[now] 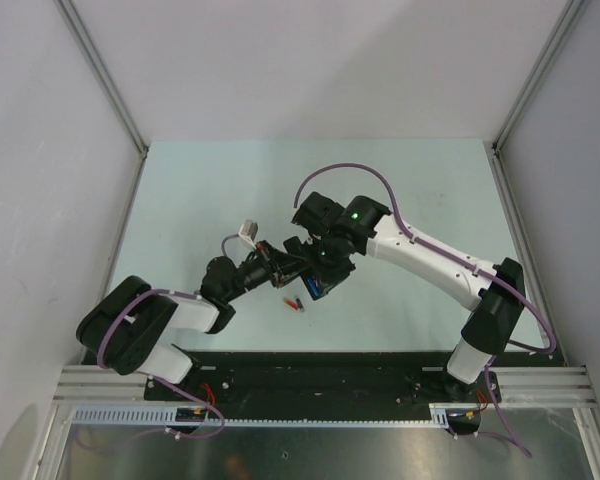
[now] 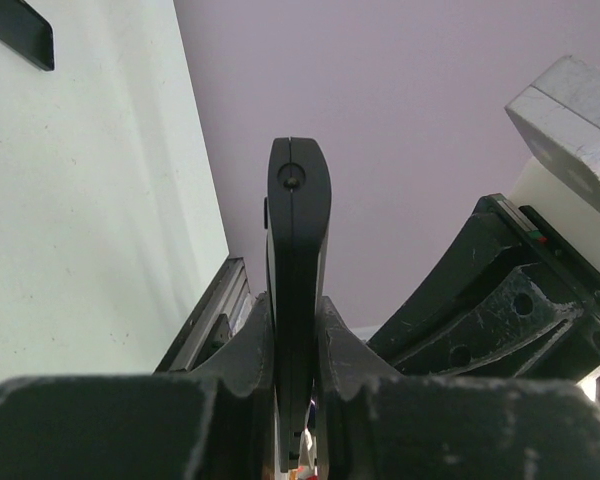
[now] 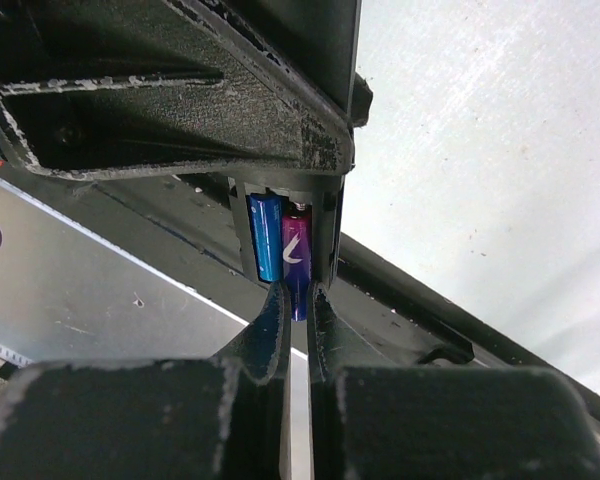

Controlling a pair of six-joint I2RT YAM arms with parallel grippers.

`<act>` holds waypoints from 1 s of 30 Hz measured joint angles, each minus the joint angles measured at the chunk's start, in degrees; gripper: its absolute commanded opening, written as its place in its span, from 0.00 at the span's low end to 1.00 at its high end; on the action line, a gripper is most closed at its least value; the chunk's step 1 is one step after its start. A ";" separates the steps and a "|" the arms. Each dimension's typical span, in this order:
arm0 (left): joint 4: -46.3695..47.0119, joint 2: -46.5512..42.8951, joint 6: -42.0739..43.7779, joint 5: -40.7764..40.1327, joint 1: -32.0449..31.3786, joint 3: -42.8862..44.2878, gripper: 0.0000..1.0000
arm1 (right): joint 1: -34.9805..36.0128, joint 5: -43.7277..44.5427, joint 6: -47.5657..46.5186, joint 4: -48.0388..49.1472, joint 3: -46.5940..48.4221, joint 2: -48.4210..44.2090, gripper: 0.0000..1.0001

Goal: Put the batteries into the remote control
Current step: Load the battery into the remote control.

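My left gripper (image 1: 283, 262) is shut on the black remote control (image 2: 298, 240) and holds it roughly flat above the table; the remote shows between the jaws in the left wrist view. My right gripper (image 1: 318, 272) meets it from the right. In the right wrist view its fingertips (image 3: 297, 300) pinch the end of a purple-blue battery (image 3: 296, 262) that lies partly in the remote's back recess (image 3: 325, 232), beside a bright blue battery (image 3: 266, 238) seated in it. A red-orange battery (image 1: 295, 304) lies on the table just below the grippers.
A small black flat piece (image 2: 20, 30) lies on the pale green table (image 1: 200, 200). The right arm's links (image 2: 500, 300) crowd close beside the left gripper. Grey walls and aluminium posts (image 1: 105, 75) enclose the table; a black rail (image 1: 320, 365) runs along the near edge.
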 measured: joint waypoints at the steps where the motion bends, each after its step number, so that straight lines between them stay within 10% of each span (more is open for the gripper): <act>1: -0.02 0.00 0.00 -0.04 -0.13 0.00 0.00 | 0.02 0.11 0.02 0.09 0.00 0.00 0.00; 30: -3.52 -1.79 -2.62 0.00 -0.33 0.00 0.00 | -0.07 1.40 -0.28 0.87 0.00 0.11 0.00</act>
